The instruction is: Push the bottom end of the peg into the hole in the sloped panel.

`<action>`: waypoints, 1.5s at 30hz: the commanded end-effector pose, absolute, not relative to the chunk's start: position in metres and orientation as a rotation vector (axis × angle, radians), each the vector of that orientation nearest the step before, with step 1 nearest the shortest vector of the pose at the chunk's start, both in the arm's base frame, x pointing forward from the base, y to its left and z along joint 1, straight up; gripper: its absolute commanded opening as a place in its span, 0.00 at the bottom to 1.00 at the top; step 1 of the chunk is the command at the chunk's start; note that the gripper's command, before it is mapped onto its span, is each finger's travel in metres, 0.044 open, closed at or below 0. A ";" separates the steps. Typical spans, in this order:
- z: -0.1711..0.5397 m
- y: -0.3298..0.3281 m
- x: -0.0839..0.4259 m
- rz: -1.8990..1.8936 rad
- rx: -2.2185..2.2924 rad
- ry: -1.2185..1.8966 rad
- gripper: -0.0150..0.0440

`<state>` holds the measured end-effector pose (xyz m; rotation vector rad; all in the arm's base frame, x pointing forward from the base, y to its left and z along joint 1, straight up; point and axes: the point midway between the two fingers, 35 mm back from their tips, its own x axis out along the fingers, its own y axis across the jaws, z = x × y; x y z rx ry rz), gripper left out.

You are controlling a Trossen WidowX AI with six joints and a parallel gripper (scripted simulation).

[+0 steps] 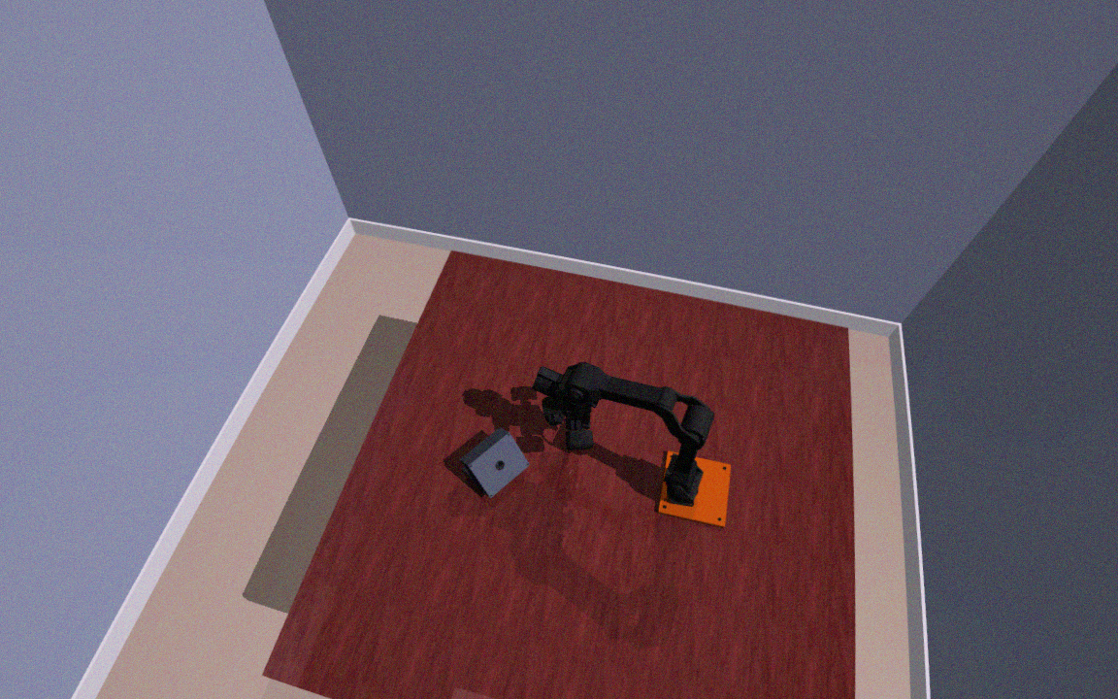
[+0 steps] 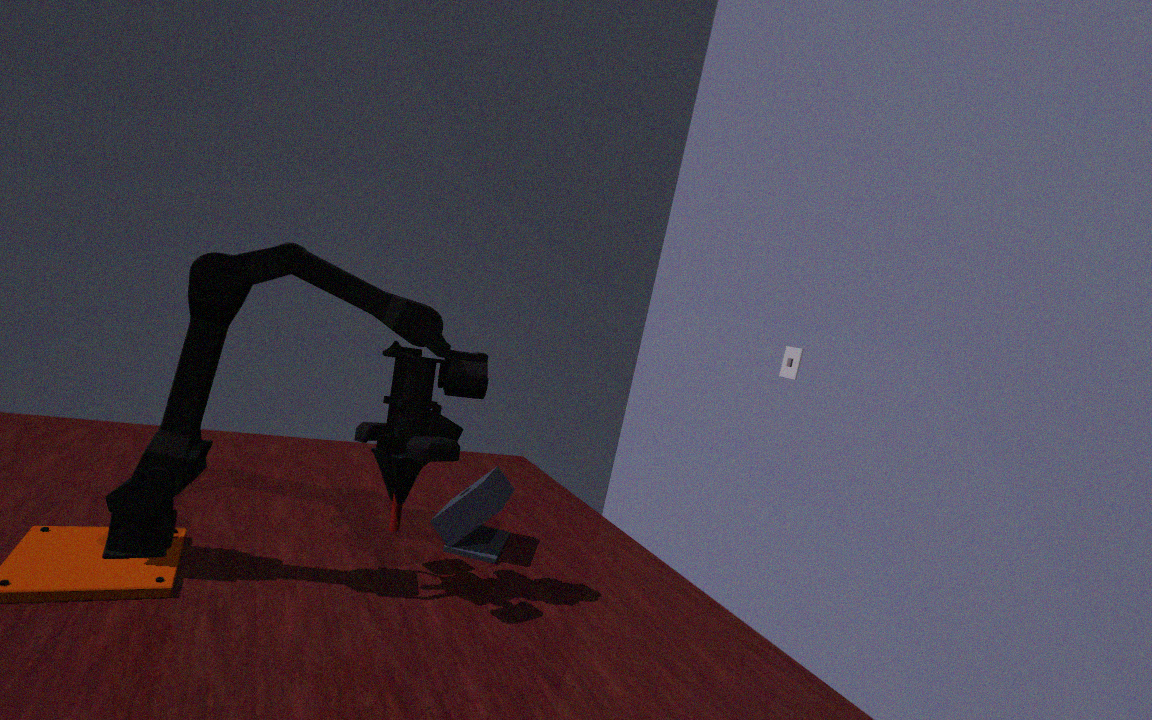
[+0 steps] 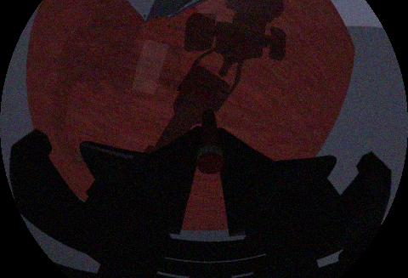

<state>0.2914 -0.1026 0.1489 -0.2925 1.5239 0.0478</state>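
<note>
1 peg (image 2: pixel 395 512) (red) clamped in gripper (image 2: pixel 396 494); 1 panel (image 2: pixel 473 506), 1 hole (image 1: pixel 500 463)

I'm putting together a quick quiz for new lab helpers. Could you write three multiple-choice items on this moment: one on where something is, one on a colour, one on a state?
1. Where is the sloped panel relative to the pincer in the exterior view?
A. To its right, on the table
B. On the orange plate
C. Behind the arm's base

2. What colour is the plate under the arm's base?
A. White
B. Orange
C. Green

3. What is the pincer doing?
A. Wide open, holding nothing
B. Shut on the peg
C. Out of view

Answers:
1. A: the sloped panel sits right of the pincer.
2. B: the plate is orange.
3. B: the red peg hangs from the closed fingertips, above the table.
</note>
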 end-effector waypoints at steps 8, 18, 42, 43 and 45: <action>0.150 -0.094 0.300 0.074 -0.399 1.508 0.25; 0.151 -0.086 0.307 0.100 -0.491 1.493 0.25; 0.154 -0.062 0.324 0.156 -0.708 1.445 0.25; 0.154 -0.061 0.325 0.158 -0.717 1.443 0.25; 0.154 -0.059 0.326 0.163 -0.735 1.438 0.25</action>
